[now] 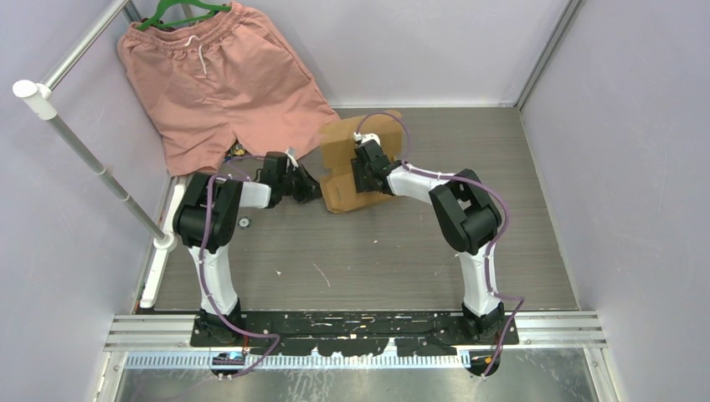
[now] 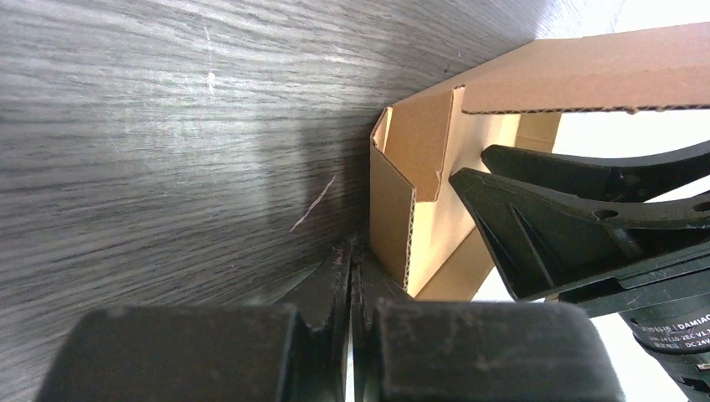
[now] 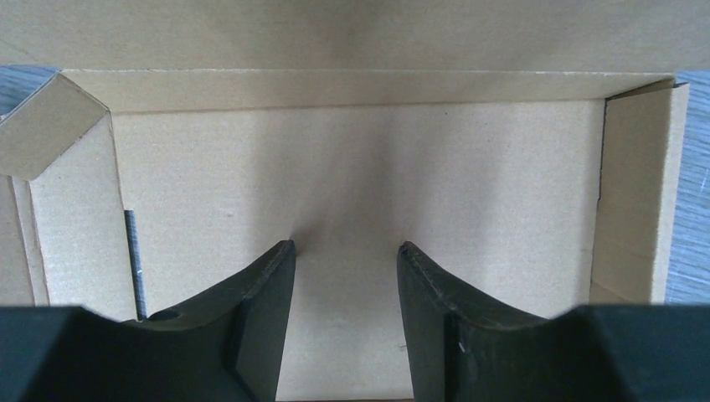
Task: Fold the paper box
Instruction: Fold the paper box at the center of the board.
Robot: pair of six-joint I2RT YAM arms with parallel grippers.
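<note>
Box point(image 1: 338, 159) sits half-folded, far middle of the table point(image 1: 377, 260); my right gripper point(image 3: 347, 245) is inside it, fingers apart, gripping nothing; my left gripper point(image 2: 350, 251), fingers together, is just beside its left wall

Salmon-pink shorts point(image 1: 219, 79) on a green hanger point(image 1: 167, 17) — far-left corner.

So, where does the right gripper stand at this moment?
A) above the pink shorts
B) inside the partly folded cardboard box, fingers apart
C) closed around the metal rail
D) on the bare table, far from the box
B: in the right wrist view the right gripper stands open over the floor of the paper box, with raised walls on both sides.
</note>
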